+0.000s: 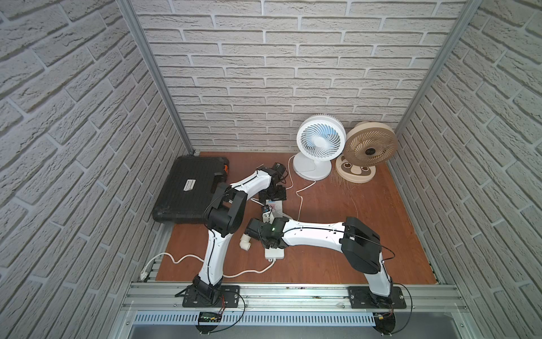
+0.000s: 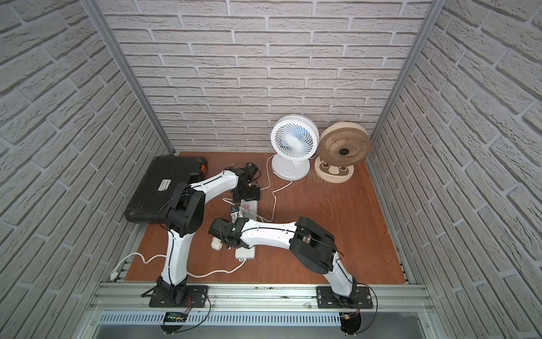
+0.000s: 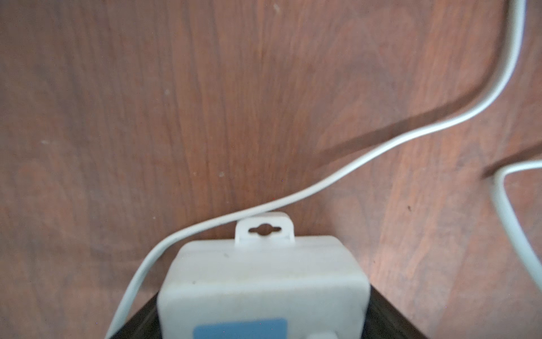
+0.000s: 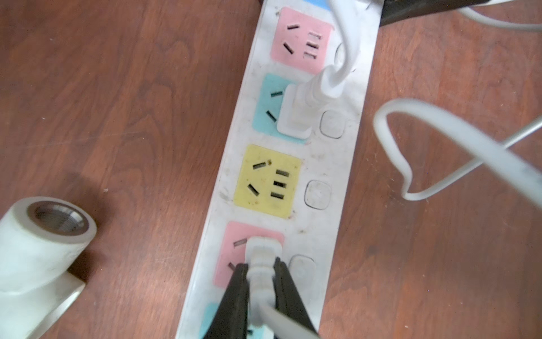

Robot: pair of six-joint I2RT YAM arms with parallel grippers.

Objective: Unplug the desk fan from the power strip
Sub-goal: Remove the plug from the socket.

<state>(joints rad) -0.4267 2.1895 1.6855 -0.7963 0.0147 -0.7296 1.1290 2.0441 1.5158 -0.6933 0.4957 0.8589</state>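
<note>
The surface point(image 4: 117, 88) looks like reddish-brown wood grain, smooth and matt. The power strip point(image 4: 346, 164) is scuffed white plastic; the pipe fitting point(image 4: 35, 252) is matt white plastic with a threaded metal insert.

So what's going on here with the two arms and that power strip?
The right gripper is shut on a white plug that still sits in a pink socket of the power strip. The left gripper is at the strip's far end, apparently holding it down. A second plug sits in a blue socket. Two fans stand at the back.
</note>
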